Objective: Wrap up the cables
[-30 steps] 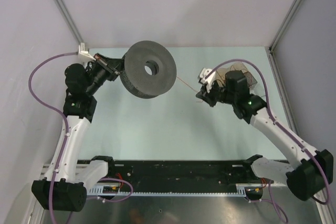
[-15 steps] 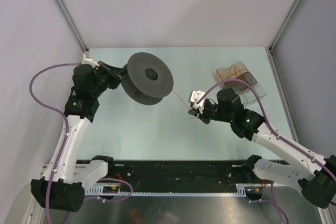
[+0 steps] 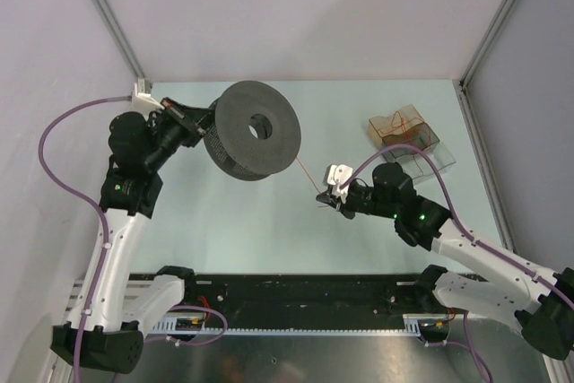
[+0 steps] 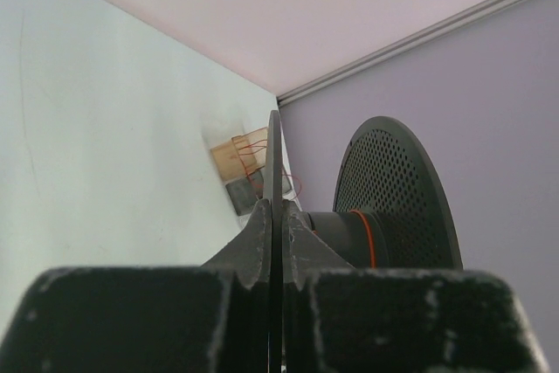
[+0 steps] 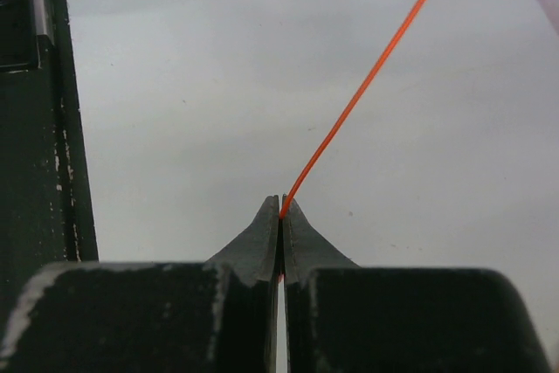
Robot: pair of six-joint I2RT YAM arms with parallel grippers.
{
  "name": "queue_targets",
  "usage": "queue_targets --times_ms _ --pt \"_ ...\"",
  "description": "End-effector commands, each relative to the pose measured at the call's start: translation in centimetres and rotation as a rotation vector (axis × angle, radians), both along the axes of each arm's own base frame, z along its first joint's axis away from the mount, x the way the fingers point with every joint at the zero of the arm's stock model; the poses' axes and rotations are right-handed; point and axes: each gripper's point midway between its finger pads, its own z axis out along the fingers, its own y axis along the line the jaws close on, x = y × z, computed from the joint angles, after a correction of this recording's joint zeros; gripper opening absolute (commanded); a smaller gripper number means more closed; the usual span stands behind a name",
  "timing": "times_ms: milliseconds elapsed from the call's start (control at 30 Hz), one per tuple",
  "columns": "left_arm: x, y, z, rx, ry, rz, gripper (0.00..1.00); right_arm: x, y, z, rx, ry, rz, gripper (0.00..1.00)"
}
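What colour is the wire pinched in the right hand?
The wire is orange; right wrist view.

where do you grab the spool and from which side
By the rim of one flange, edge-on, from the left of the spool, away from the wire. The flange is a thin disc that slips between narrow jaws; the hub looks too wide and carries the winding. The left gripper is shut on that rim, leaving the wire side free for the right gripper.

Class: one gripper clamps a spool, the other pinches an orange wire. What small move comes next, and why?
Probably open the right gripper to let the wire go: the wire runs straight from its shut tips to the spool, which the left gripper clamps by the rim; few turns sit on the hub.
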Motion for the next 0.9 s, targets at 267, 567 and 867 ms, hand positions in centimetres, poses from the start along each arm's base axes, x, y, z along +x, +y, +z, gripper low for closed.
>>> queue_targets --times_ms 267,567,867 --pt "-3.7 -0.3 11.2 -0.067 -0.423 -0.058 0.0 0.4 0.8 2.8 0.123 -0.011 -0.018 0.0" --pt "-3.7 -0.4 12.8 -0.111 -0.451 -0.071 0.0 1.6 -0.5 5.1 0.176 -0.082 -0.101 0.65" --pt "-4.0 -0.5 14.5 -0.157 -0.478 -0.084 0.0 3.8 -1.9 7.6 0.279 -0.094 -0.222 0.89"
